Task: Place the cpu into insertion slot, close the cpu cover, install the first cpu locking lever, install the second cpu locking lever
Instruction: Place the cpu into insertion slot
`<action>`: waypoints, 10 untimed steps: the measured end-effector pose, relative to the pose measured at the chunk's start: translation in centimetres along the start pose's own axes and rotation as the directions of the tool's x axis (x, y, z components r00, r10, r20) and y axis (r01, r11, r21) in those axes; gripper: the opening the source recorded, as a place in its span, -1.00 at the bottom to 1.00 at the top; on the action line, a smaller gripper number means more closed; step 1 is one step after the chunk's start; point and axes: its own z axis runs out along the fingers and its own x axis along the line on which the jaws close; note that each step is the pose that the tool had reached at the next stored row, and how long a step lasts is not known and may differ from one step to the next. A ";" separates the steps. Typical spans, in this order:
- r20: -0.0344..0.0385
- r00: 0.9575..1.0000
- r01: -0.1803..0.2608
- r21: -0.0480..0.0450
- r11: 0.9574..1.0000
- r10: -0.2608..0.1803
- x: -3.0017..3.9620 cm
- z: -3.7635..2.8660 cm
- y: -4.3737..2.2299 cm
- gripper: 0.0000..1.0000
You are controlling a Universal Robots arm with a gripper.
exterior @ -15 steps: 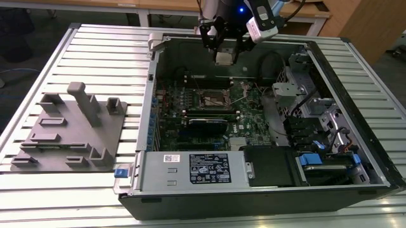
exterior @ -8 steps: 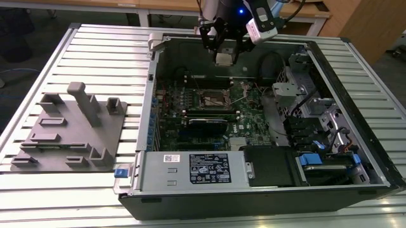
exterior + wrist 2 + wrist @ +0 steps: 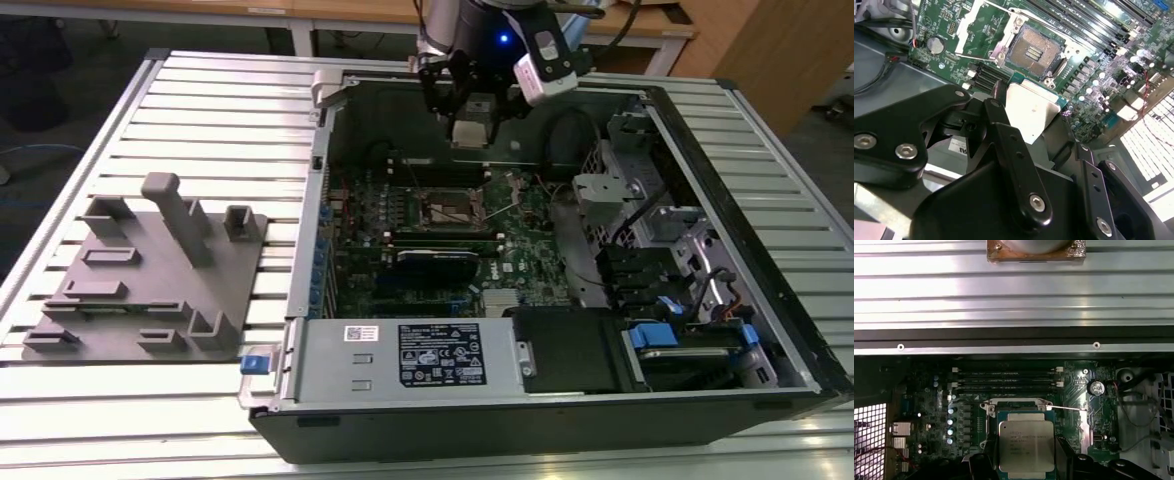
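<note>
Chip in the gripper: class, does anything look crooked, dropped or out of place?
Nothing stands out. The gripper holds the chip squarely by two edges above the board; the socket is open and empty.

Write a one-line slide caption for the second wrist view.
The gripper holds the cpu over the motherboard; the insertion slot lies uncovered and empty.

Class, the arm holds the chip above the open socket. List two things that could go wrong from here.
1. The cpu, pinched only at its edges by the gripper, could slip and fall onto the board.
2. The insertion slot lies open with its contacts bare; a misaligned descent could damage them.
</note>
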 end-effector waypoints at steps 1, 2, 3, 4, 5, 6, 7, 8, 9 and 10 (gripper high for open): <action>0.000 1.000 0.000 0.000 1.000 0.000 0.00 0.14 -0.01 0.08; 0.000 1.000 0.000 0.000 1.000 0.000 0.00 0.28 -0.03 0.08; 0.000 1.000 0.000 0.000 1.000 0.000 -0.01 0.44 -0.04 0.08; 0.000 1.000 0.000 0.000 1.000 0.000 -0.01 0.58 -0.06 0.08; 0.000 1.000 0.000 0.000 1.000 0.000 -0.01 0.70 -0.07 0.08; 0.000 1.000 0.000 0.000 1.000 0.000 -0.01 0.80 -0.08 0.08; 0.000 1.000 0.000 0.000 1.000 0.000 -0.02 0.91 -0.09 0.08; 0.000 1.000 0.000 0.000 1.000 0.000 -0.02 1.05 -0.10 0.08; 0.000 1.000 0.000 0.000 1.000 0.000 -0.02 1.20 -0.12 0.08; 0.000 1.000 0.000 0.000 1.000 0.000 -0.03 1.40 -0.13 0.08</action>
